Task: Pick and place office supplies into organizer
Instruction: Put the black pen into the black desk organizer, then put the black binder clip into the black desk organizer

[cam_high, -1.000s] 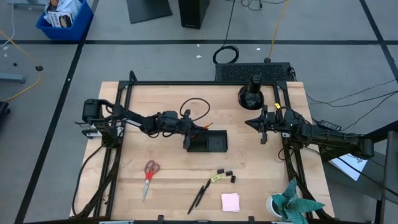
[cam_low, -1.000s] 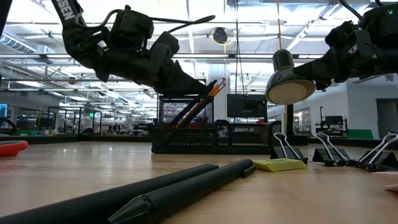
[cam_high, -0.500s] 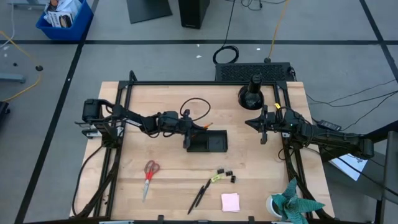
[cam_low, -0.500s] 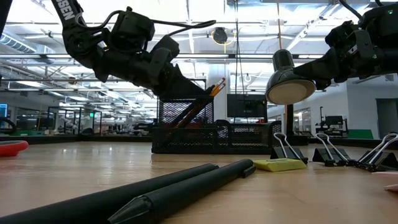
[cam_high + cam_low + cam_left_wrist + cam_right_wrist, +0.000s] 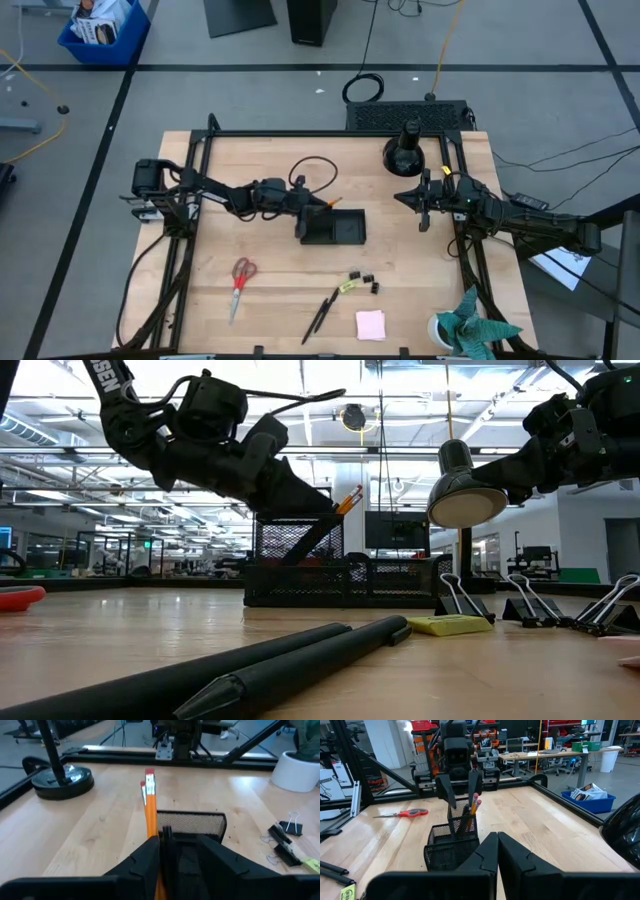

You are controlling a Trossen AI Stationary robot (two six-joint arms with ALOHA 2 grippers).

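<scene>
Here we see the left gripper (image 5: 305,203) poised over the tall left cell of the organizer (image 5: 345,232) at mid-bench, its jaws partly open around the orange pencils (image 5: 149,802) standing inside, holding nothing. We judge the pencils delivered. The right gripper (image 5: 424,203) waits right of the organizer, jaws closed and empty. Next comes a lift clear, then the scissors (image 5: 240,277) or pens (image 5: 324,312) nearer.

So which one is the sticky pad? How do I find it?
Look at the wooden table from above and go to the edge farthest from the lamp. Just beside the white cup with the teal paper plant lies the sticky pad: the only flat pink square.
</scene>
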